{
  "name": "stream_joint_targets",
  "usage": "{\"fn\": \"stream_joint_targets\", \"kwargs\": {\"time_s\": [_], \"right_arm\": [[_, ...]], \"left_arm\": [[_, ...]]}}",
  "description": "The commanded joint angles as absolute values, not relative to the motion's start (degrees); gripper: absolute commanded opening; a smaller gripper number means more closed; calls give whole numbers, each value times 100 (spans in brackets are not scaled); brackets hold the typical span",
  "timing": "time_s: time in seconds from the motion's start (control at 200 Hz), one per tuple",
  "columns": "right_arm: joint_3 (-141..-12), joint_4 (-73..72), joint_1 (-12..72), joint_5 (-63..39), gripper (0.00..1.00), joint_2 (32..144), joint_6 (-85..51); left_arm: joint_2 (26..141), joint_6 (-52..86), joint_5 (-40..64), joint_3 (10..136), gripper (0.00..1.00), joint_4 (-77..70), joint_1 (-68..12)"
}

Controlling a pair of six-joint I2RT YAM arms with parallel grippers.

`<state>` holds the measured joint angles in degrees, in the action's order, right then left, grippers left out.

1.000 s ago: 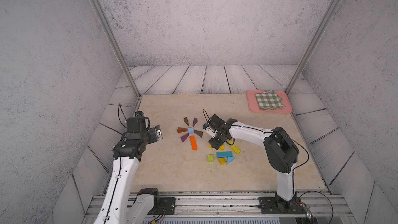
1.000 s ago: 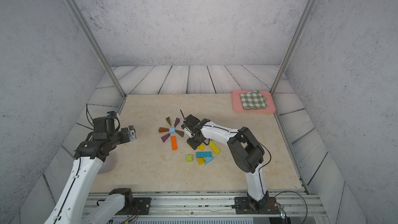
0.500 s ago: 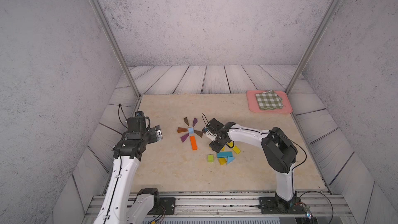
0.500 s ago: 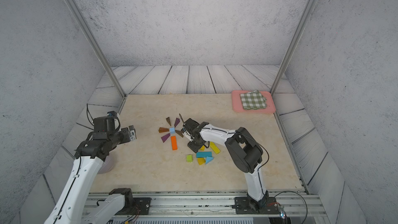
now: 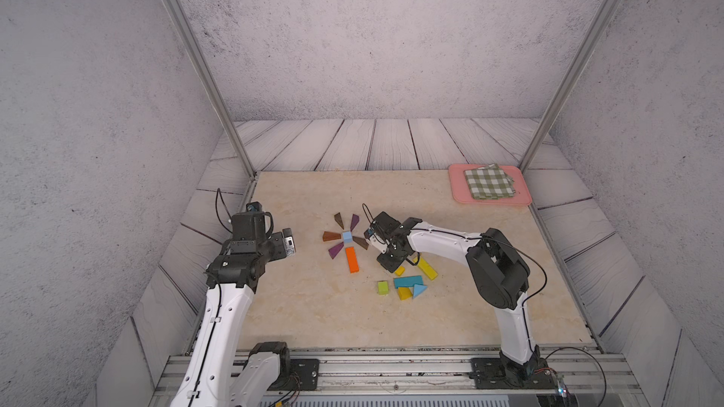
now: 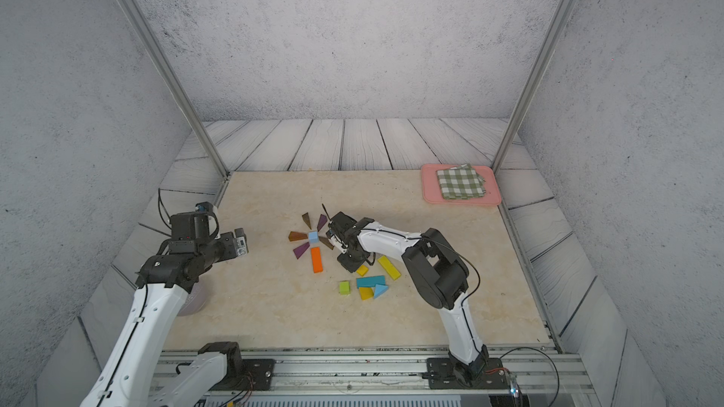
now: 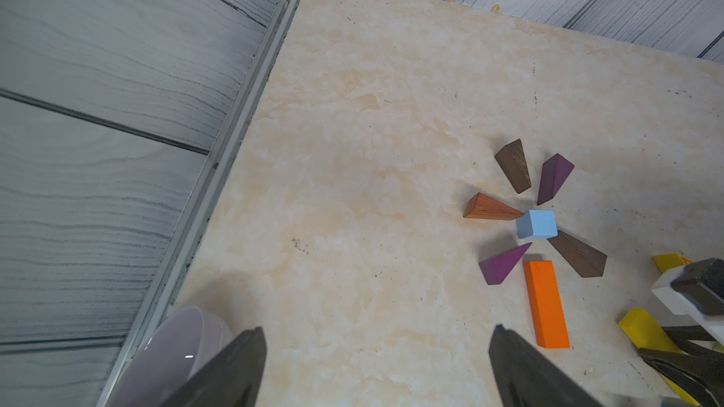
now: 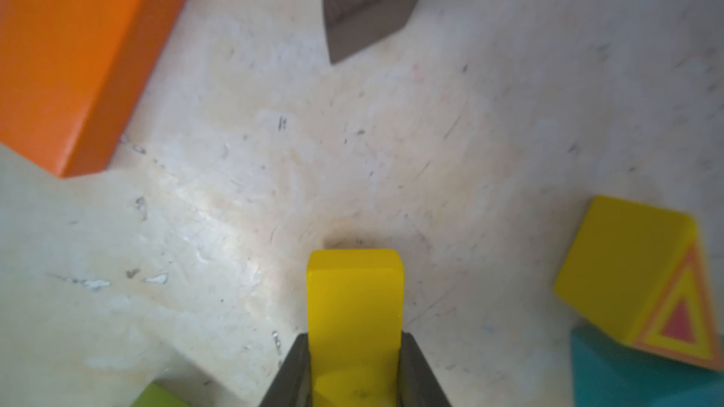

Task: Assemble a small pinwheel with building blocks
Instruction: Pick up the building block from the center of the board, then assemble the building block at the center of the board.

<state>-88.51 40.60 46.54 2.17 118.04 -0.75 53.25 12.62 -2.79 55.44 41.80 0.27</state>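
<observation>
Right wrist — right jaws pinch yellow block point(image 8: 354, 299).

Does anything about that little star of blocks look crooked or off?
Slightly. The wedges around the blue cube are unevenly spread: a gap stands open on the right arm's side, and the far brown wedge sits off the cube. Nothing looks spilled or broken.

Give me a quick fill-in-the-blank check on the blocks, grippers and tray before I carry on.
1. The small wooden block in the right gripper is painted ___.
2. Around the light-blue wooden cube lie ___ brown and purple wooden wedges.
3. The green-checked cloth lies on a tray coloured ___.
4. The left gripper is ___.
Missing: yellow; five; pink; open.
</observation>
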Motion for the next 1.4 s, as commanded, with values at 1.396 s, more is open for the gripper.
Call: {"fn": "stream_joint_targets", "kwargs": {"time_s": [1.396], "right_arm": [[-9542, 3906, 6324, 681, 23, 12740, -4893]], "left_arm": [[5129, 1206, -207, 5478, 96, 4201, 79]]}}
